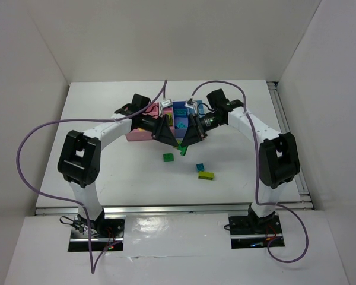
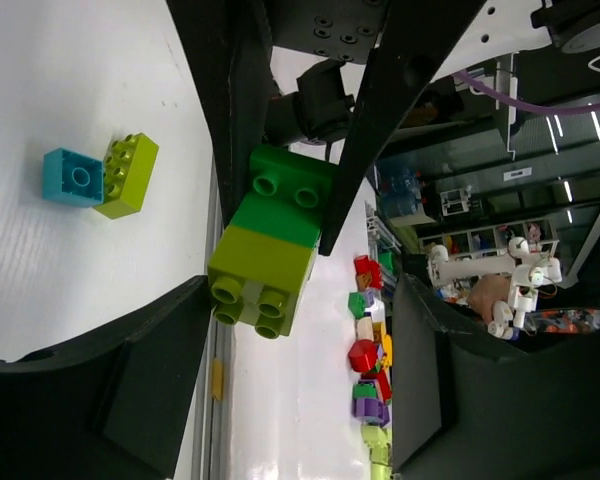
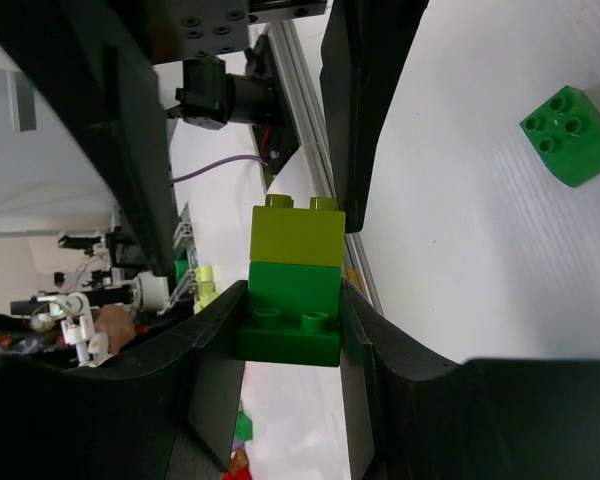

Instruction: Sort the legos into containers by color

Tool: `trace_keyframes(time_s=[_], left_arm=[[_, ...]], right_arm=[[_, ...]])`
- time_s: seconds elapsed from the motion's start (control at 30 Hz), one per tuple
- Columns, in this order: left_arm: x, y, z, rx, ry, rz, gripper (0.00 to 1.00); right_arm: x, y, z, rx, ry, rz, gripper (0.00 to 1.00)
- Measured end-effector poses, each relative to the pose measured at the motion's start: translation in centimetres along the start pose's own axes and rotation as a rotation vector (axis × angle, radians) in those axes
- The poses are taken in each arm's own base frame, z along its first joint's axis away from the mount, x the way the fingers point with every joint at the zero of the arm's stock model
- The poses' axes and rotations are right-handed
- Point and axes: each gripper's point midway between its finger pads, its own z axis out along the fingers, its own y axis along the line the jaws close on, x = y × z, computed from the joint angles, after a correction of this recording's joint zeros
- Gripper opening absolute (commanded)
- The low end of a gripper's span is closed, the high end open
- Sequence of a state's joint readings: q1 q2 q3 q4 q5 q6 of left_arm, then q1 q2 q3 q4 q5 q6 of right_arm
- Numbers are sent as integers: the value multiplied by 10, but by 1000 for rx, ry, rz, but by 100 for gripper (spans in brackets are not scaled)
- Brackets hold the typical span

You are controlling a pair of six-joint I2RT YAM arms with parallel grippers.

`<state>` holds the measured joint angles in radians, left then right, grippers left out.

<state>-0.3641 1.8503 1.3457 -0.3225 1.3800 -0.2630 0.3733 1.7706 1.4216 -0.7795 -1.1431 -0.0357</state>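
My right gripper [image 3: 290,310] is shut on a dark green lego [image 3: 288,305] with a lime lego [image 3: 297,235] stuck onto it. It holds this stack [image 1: 182,148] above the table, just in front of the containers [image 1: 135,135]. My left gripper [image 2: 300,300] faces it with the jaws open. The lime end [image 2: 263,275] sits between the fingertips, close to one finger and not clamped. A loose dark green lego [image 1: 168,157] lies near the stack. A cyan lego [image 1: 200,167] and a lime lego [image 1: 206,175] lie together to its right. The arms hide most of the bins.
The pink and blue bins [image 1: 179,111] stand in a row at mid-table behind both grippers. A metal rail [image 1: 285,136] runs along the table's right edge. White walls close in the back and sides. A heap of coloured bricks [image 2: 368,350] lies beyond the table.
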Motion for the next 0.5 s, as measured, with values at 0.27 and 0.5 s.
trace_keyframes(time_s=[0.27, 0.5], left_arm=[[1, 2, 2, 41, 10, -5, 65], [5, 6, 8, 58, 26, -10, 45]], right_arm=[[0, 2, 1, -23, 2, 5, 30], [-1, 4, 2, -41, 3, 22, 30]])
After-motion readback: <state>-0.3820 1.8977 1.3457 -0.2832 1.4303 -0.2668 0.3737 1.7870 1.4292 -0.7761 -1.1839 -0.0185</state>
